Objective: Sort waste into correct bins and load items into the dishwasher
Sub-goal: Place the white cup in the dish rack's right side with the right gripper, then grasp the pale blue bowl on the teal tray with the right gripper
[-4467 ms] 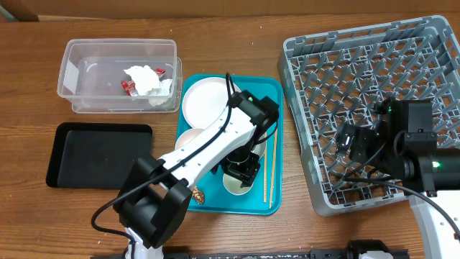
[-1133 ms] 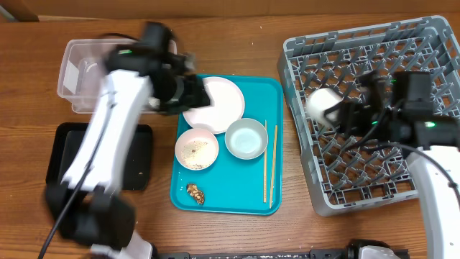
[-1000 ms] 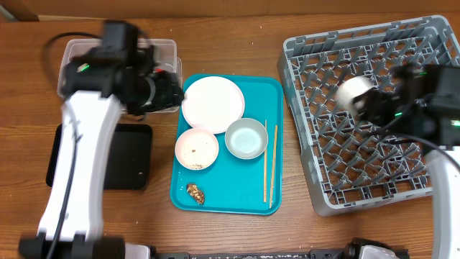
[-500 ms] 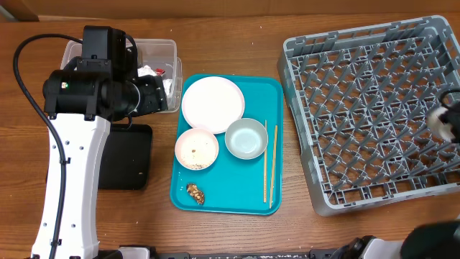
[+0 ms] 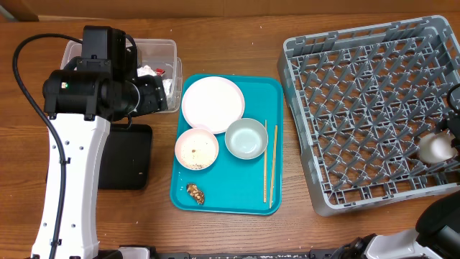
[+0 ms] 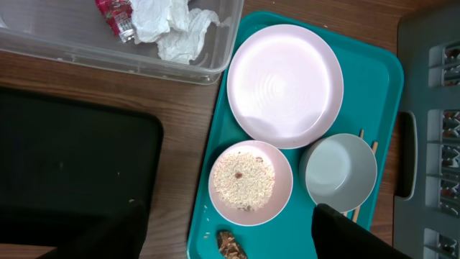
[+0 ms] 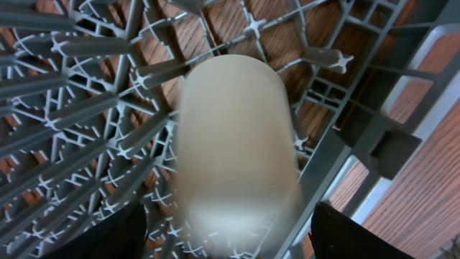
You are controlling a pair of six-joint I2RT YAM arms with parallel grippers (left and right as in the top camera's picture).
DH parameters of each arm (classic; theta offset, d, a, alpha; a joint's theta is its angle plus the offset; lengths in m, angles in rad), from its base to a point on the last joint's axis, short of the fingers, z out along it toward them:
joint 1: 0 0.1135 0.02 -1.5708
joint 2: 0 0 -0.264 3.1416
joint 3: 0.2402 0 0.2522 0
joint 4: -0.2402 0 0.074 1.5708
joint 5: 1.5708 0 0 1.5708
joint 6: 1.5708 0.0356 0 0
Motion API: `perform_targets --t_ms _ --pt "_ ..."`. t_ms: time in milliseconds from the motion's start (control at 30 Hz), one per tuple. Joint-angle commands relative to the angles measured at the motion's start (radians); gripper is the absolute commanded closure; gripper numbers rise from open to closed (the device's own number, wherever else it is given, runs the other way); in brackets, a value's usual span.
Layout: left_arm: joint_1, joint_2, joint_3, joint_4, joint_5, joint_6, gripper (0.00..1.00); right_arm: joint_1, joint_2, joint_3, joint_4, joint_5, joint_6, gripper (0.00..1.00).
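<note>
From my station, the left pincer (image 6: 228, 219) hung wide with nothing between its fingers, above the edge where the clear tub (image 6: 86, 54) met the teal tray (image 6: 215, 144). In the tub lay the red wrapper (image 6: 115, 14) and the crumpled white tissue (image 6: 176, 29), touching each other. The black tray (image 6: 72, 165) sat on the tabletop (image 5: 230, 43) just in front of the tub, partly under the left arm.

On the teal tray I saw the plate (image 5: 213, 103) at the back. In front of it stood the white bowl (image 5: 196, 149), holding rice-like crumbs (image 6: 246, 180), and the grey-blue bowl (image 5: 246, 138) beside it. The chopsticks (image 5: 269, 165) lay side by side along the tray's right edge. The brown lump (image 5: 195, 192) sat at the front, near the white bowl.

The right pincer (image 7: 230, 237) stood wide as well. The white cup (image 7: 237, 144), blurred, was between its fingers, but bits of the dish rack (image 7: 86, 108) showed on either side, so it was not gripped. From overhead, the cup sat inside the rack against the right wall.
</note>
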Motion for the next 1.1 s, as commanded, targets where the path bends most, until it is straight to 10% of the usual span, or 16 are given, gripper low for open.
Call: perform_targets --t_ms 0,600,1067 --pt "0.003 0.003 0.005 0.004 -0.014 -0.009 0.23 -0.001 -0.002 0.015 0.005 -0.017 0.003 0.19" --pt "0.003 0.003 0.005 0.000 -0.014 -0.009 0.09 0.090 -0.031 0.027 0.017 -0.402 -0.127 0.17" --pt "0.003 0.003 0.005 0.000 -0.014 -0.009 0.00 0.716 -0.137 0.029 0.108 -0.392 -0.214 0.18"
